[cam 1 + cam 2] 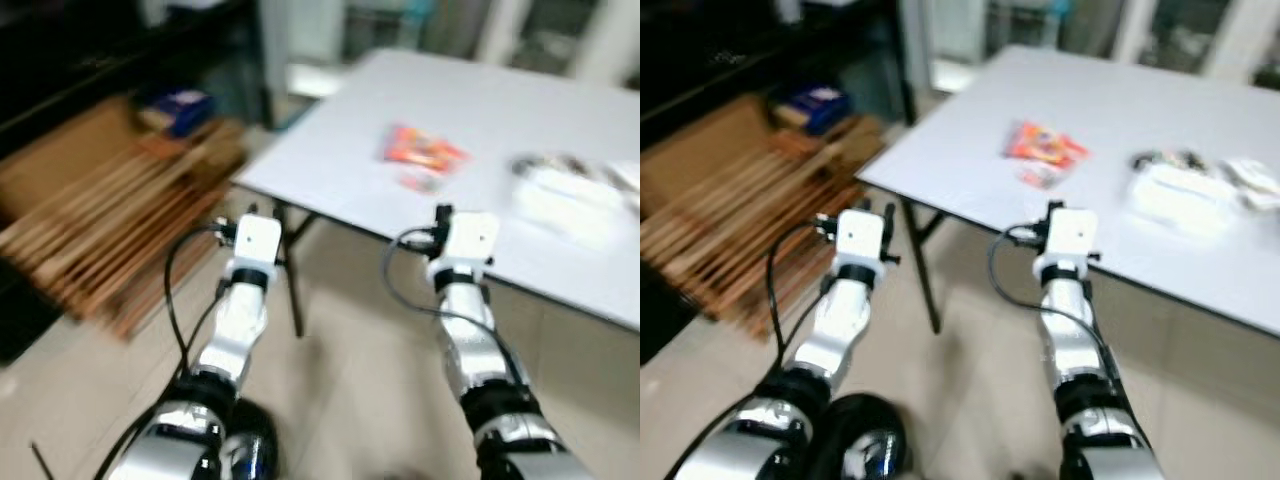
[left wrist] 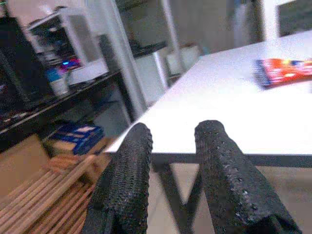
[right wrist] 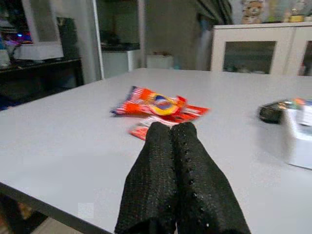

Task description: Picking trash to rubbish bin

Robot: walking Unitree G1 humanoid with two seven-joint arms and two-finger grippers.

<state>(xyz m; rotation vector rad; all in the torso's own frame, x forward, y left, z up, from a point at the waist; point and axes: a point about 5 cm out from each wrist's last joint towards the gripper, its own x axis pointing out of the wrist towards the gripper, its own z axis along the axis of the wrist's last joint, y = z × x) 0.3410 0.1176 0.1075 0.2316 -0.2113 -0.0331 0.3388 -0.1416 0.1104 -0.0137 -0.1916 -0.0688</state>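
A red and orange snack wrapper lies flat on the pale grey table, with a smaller red wrapper just in front of it. In the right wrist view my right gripper is shut and empty, held over the table's near part, its tips just short of the small wrapper and the big wrapper. My left gripper is open and empty, level with the table's corner and off its edge; the big wrapper lies far across the top.
White crumpled packaging and a dark object lie on the table's right part. Stacked wooden slats and a blue box sit on the floor at left, under black shelving. A black table leg stands between my arms.
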